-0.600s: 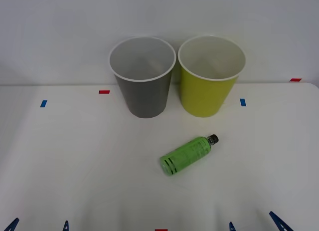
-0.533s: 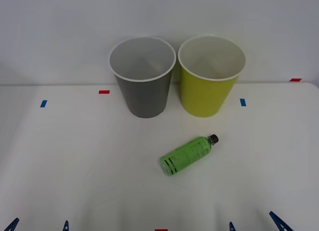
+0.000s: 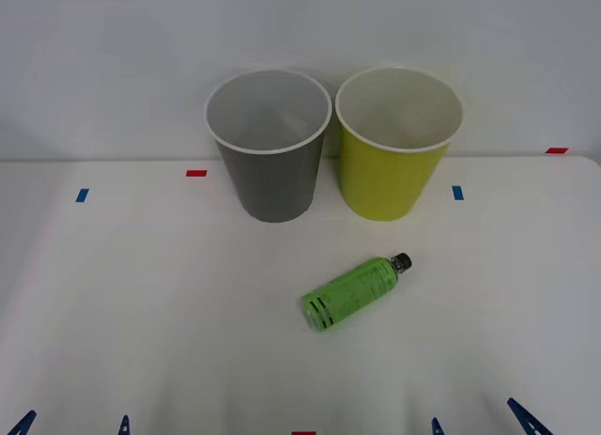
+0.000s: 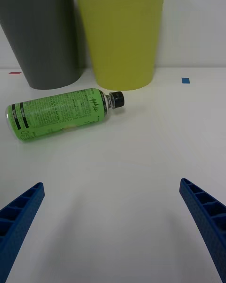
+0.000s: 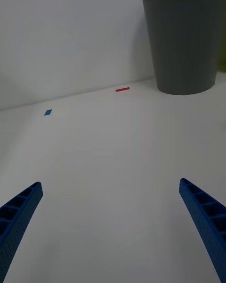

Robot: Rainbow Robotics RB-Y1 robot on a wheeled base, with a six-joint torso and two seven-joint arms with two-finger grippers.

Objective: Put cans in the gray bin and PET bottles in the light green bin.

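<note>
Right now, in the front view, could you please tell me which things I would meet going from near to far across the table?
Small clear plastic bottle with the green label and black cap, lying on its side → tall dark gray plastic bin and tall yellow-green plastic bin, side by side at the back.

Gray bin (image 3: pixel 269 148) and light green bin (image 3: pixel 398 144) stand side by side at the back of the table (image 3: pixel 141 303), gray one on the left, near each other. PET bottle (image 3: pixel 354 291) lies on its side in front of them, cap (image 3: pixel 402 261) pointing back-right toward the light green bin.
</note>
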